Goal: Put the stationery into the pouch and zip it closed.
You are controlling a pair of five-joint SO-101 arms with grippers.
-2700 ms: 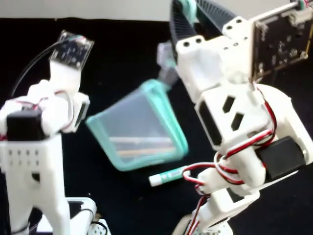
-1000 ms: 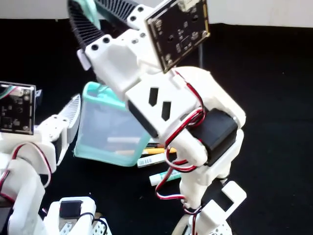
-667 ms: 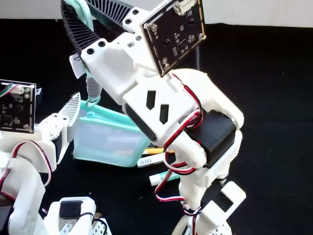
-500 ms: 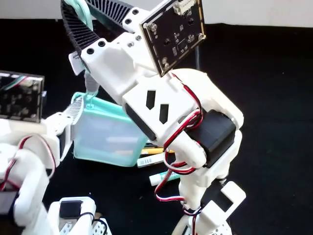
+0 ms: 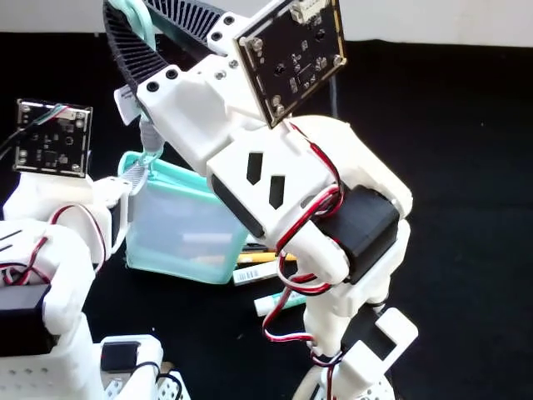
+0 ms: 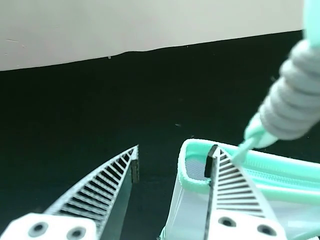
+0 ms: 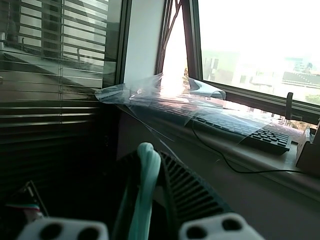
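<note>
Looks like zipping, pens (image 5: 265, 257) left outside: right gripper (image 7: 150, 161) clamps pull cord (image 7: 145, 190), left gripper (image 6: 174, 152) open astride pouch (image 5: 179, 237) corner, should pinch it.

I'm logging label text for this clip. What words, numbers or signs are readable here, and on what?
Pen label: striped print, too blurred to read.
Marker: print too small to read.
White tag under the strap: blurred.
Circuit boards: markings too small.
Nothing reads clearly.
</note>
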